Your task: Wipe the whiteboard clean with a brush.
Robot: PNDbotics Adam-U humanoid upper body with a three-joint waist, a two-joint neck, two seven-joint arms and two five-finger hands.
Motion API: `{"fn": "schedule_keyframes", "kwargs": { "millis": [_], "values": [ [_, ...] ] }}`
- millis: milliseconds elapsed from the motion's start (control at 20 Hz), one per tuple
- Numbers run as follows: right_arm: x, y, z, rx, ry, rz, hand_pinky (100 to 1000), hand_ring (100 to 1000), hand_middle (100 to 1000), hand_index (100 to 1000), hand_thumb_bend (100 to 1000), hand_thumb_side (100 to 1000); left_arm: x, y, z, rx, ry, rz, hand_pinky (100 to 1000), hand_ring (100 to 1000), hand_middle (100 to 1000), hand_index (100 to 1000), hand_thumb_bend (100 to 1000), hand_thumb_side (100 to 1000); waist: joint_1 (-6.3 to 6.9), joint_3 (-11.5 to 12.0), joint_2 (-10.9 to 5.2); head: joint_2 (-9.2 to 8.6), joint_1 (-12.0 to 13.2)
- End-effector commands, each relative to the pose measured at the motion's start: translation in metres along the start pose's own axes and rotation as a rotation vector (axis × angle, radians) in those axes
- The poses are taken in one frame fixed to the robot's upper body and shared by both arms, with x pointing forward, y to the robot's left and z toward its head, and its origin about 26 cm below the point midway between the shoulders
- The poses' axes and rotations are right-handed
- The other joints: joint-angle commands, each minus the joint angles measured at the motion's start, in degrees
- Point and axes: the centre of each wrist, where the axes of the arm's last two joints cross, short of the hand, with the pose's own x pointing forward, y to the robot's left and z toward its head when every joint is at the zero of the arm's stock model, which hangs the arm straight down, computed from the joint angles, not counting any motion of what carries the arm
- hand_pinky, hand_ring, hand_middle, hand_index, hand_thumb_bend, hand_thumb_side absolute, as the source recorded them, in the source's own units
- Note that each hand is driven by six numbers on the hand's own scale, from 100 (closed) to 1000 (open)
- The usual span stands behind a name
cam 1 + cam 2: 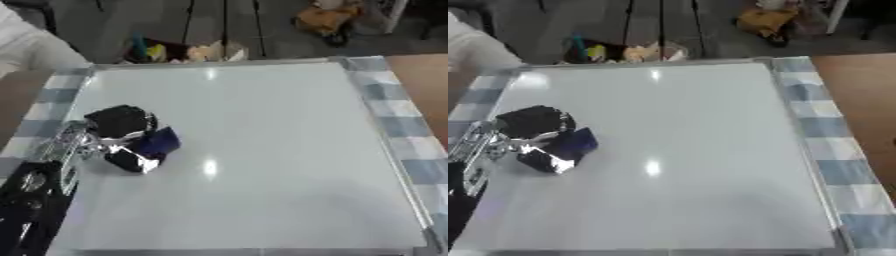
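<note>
Black-and-silver left hand (pixel 118 131) curled round dark blue blocky brush (pixel 159 141), pressed on glossy white rectangular whiteboard (pixel 262 150), left side, near edge

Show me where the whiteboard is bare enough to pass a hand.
Bare: the white whiteboard from centre to its right frame, along the far edge and the near edge. Crowded: the left side, where the black-and-silver left hand has fingers curled round the dark blue brush.
</note>
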Motion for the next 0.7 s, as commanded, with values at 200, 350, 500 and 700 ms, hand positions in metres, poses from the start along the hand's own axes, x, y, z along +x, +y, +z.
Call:
{"fn": "schedule_keyframes", "kwargs": {
  "millis": [200, 350, 500, 700],
  "values": [
    [0.003, -0.003, -0.008, 0.005, -0.035, -0.005, 715, 855, 626, 812, 100, 826, 0.017, 0.009, -0.009, 0.001, -0.089, -0.049, 299, 464, 298, 481, 100, 540, -0.17, 0.01, -0.75, -0.18, 0.24],
    [0.003, -0.003, -0.008, 0.005, -0.035, -0.005, 715, 855, 626, 812, 100, 825, 0.020, 0.015, -0.010, 0.013, -0.116, -0.072, 300, 464, 298, 481, 100, 536, -0.13, -0.01, -0.80, -0.22, 0.29],
    [0.003, -0.004, -0.008, 0.004, -0.035, -0.005, 715, 854, 626, 812, 100, 826, 0.027, 0.021, -0.012, 0.019, -0.165, -0.098, 299, 463, 296, 481, 100, 540, -0.08, -0.08, -0.85, -0.17, 0.30],
    [0.003, -0.005, -0.008, 0.003, -0.035, -0.004, 715, 854, 627, 811, 100, 826, 0.036, 0.026, -0.014, 0.014, -0.226, -0.121, 298, 463, 296, 481, 100, 545, -0.02, -0.04, -1.00, -0.06, 0.28]
  ]
}}
